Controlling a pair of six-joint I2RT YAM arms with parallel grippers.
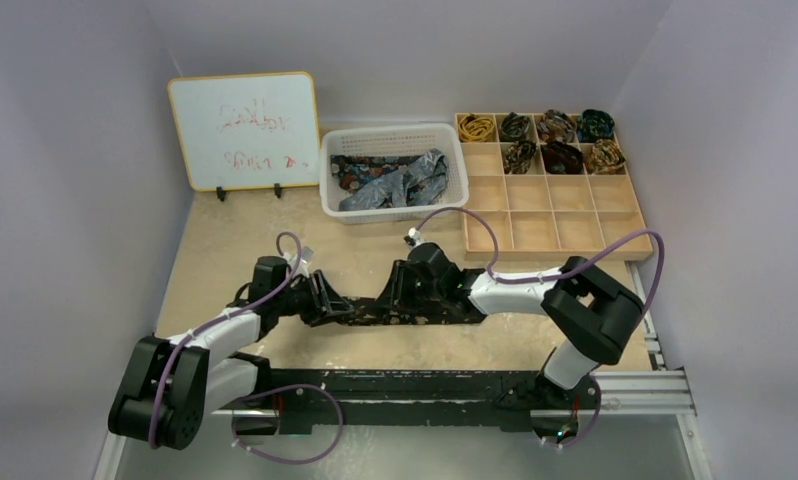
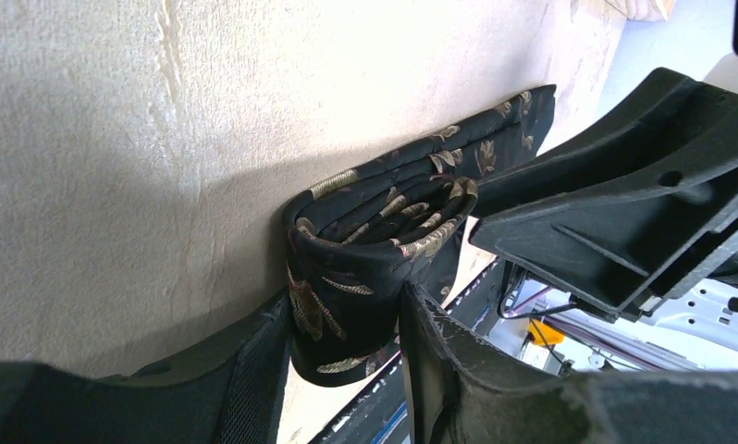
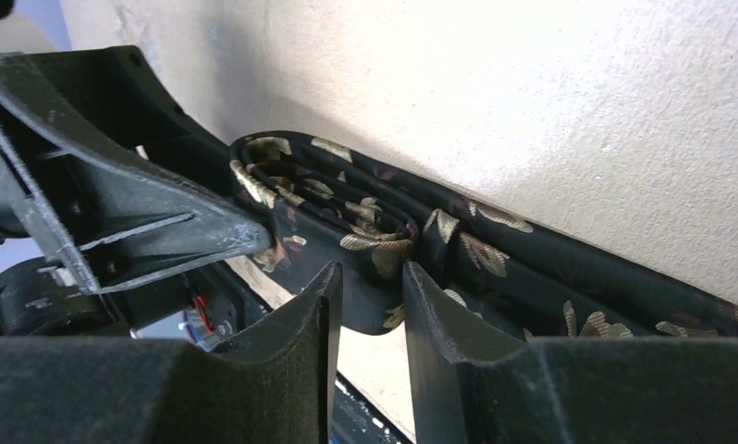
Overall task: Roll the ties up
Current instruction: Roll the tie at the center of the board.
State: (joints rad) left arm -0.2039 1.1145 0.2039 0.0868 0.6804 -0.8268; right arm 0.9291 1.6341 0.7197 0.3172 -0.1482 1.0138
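A dark tie (image 1: 430, 312) with gold leaf motifs lies in a strip across the middle of the table. Its left end is wound into a flattened roll (image 2: 365, 231). My left gripper (image 2: 347, 301) stands around that roll, with both fingers pressed on its sides. My right gripper (image 3: 373, 270) meets it from the other side and has a fold of the same roll (image 3: 328, 199) filling the gap between its tips. From above, the left gripper (image 1: 327, 300) and right gripper (image 1: 393, 292) sit close together over the tie's left part. The unrolled tail (image 3: 578, 277) runs off to the right.
A white basket (image 1: 327, 175) at the back holds loose ties (image 1: 395, 180). To its right a wooden compartment tray (image 1: 550, 215) has several rolled ties (image 1: 560, 155) in its far cells. A whiteboard (image 1: 243, 130) stands at the back left. A metal rail (image 1: 635, 385) runs along the near edge.
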